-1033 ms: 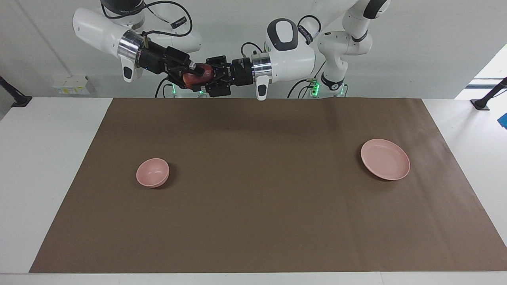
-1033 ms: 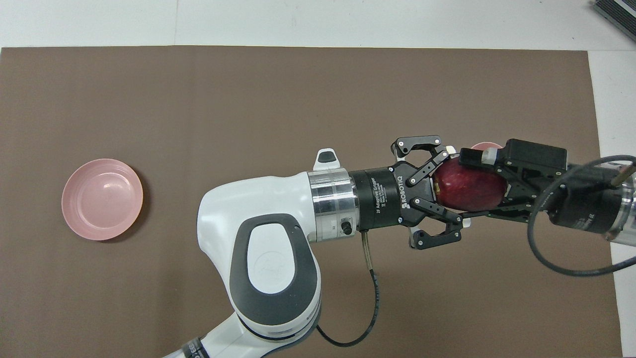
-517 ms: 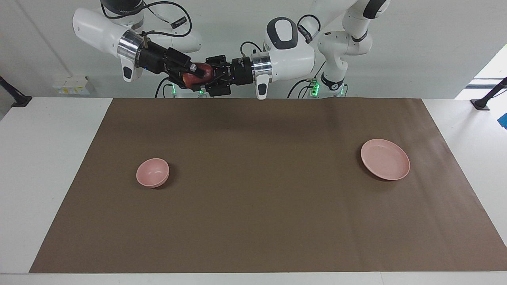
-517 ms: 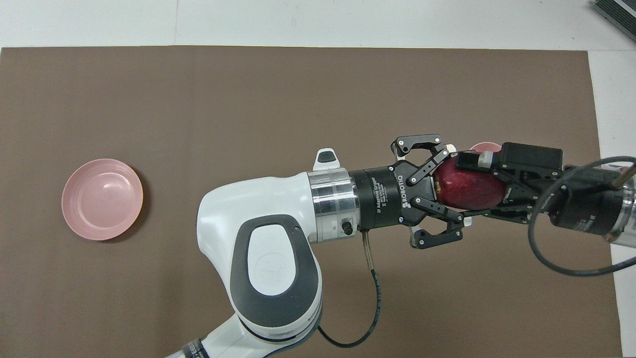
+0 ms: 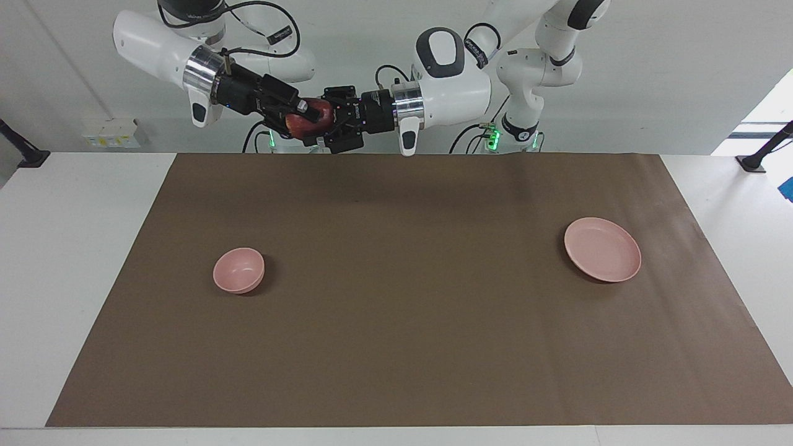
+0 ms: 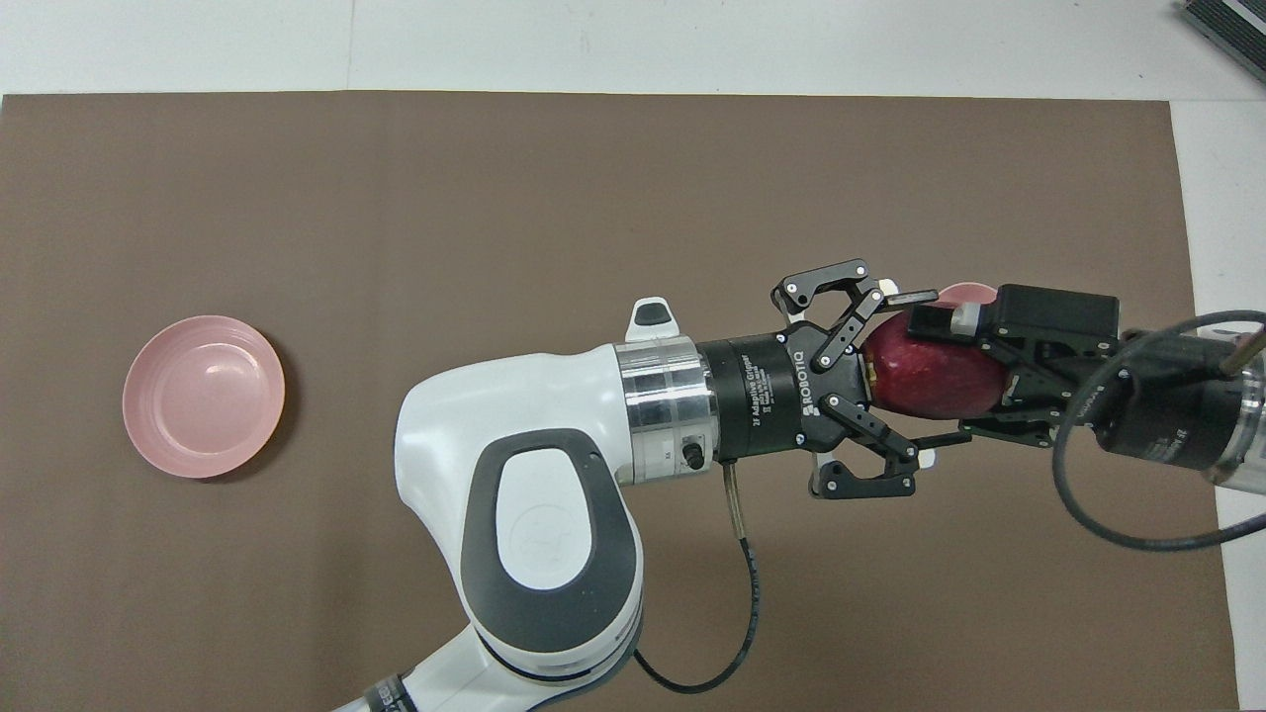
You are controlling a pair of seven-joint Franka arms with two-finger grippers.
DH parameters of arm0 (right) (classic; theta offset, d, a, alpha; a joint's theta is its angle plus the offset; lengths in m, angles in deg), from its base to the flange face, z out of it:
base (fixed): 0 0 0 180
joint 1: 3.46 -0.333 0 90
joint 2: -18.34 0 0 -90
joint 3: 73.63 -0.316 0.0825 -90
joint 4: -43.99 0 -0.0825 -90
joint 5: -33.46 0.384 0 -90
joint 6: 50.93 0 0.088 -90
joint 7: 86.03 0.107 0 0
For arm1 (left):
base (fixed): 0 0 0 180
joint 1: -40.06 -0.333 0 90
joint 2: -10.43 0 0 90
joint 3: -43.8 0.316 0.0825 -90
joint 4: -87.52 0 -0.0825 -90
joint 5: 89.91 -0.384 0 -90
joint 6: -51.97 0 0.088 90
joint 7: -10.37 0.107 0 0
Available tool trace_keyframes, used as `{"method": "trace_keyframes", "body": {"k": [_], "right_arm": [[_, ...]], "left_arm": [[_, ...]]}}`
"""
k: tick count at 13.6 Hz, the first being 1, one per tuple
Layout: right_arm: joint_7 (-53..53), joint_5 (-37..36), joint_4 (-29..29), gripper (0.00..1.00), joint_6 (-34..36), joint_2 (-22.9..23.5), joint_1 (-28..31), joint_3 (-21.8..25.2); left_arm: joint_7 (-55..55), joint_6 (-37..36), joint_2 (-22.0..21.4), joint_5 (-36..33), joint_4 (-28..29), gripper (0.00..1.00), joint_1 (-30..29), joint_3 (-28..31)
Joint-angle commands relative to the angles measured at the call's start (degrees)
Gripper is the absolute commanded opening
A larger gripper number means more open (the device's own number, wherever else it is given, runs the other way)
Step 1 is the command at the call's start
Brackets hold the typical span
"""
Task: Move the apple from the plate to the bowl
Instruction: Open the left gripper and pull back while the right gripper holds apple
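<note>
Handover: the left gripper (image 6: 915,376) is spreading its fingers off the apple (image 6: 930,379), which a second ago it was clamping.
Right gripper (image 6: 964,374): fingers now pinching the apple, earlier apart.
Apple: in mid-air between both fingertips, over the bowl (image 5: 238,270); plate (image 5: 602,249) bare.

Handover flipped during the last second. Left gripper (image 6: 915,376) jaws were clamped on the small dark red apple (image 6: 930,381); now they've spread, fingertips clear of the fruit. Right gripper (image 6: 954,381) went the other way: jaws were wide, now closed onto the apple. Both wrists stayed in place in the facing view, apple with them.
</note>
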Motion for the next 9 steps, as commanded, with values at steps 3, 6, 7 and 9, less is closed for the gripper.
{"method": "trace_keyframes", "body": {"k": [3, 6, 7, 9], "right_arm": [[0.37, -12.10, 0.69, 0.00, 4.65, -0.21, 5.89, -0.13], [0.19, -28.06, 2.27, 0.00, 5.53, 1.37, 7.83, -0.13], [0.27, -33.69, 2.27, 0.00, 5.53, 1.46, 7.92, -0.13], [0.36, -43.97, 2.97, 0.00, 5.36, 2.60, 7.92, -0.04]], "left_arm": [[-1.03, 1.01, -1.08, -0.14, 1.85, 1.00, -1.67, 0.75], [-1.03, 0.57, -3.70, -0.14, 5.71, 1.00, -1.85, 4.16], [-1.03, 0.75, -4.59, -0.14, 7.38, 1.00, -1.85, 5.22], [-1.21, 0.92, -6.52, -0.22, 10.28, 1.00, -1.94, 7.15]]}}
